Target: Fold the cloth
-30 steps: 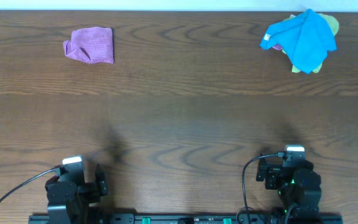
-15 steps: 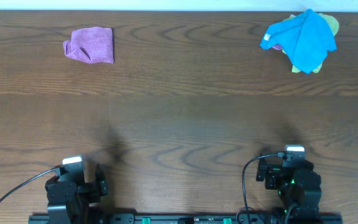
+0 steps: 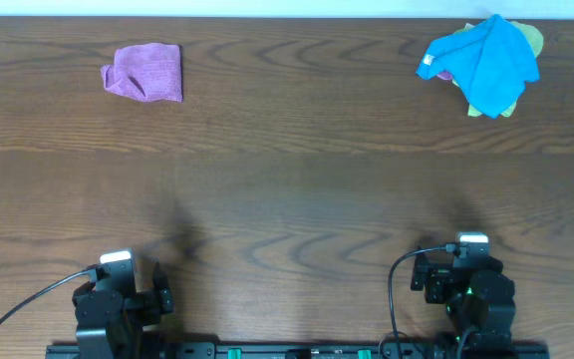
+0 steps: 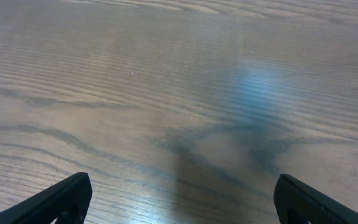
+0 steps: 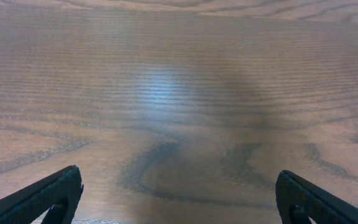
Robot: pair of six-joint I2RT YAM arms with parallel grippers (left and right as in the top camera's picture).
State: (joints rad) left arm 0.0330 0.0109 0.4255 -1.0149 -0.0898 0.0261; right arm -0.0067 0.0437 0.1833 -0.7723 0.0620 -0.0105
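The cloth (image 3: 144, 72) is lilac and fuzzy. It lies loosely rumpled on the wooden table (image 3: 297, 179) at the far left, with one corner turned over. My left arm (image 3: 116, 299) sits at the near edge, far from the cloth. In its wrist view my left gripper (image 4: 182, 183) is open over bare wood. My right arm (image 3: 468, 284) rests at the near right edge. Its gripper (image 5: 179, 175) is also open, with only wood grain between the fingers. Neither wrist view shows the cloth.
A bright blue cloth (image 3: 486, 60) lies heaped on a yellow-green one (image 3: 532, 38) at the far right corner. The table's back edge runs just behind both piles. A black cable (image 3: 28, 304) trails from the left arm.
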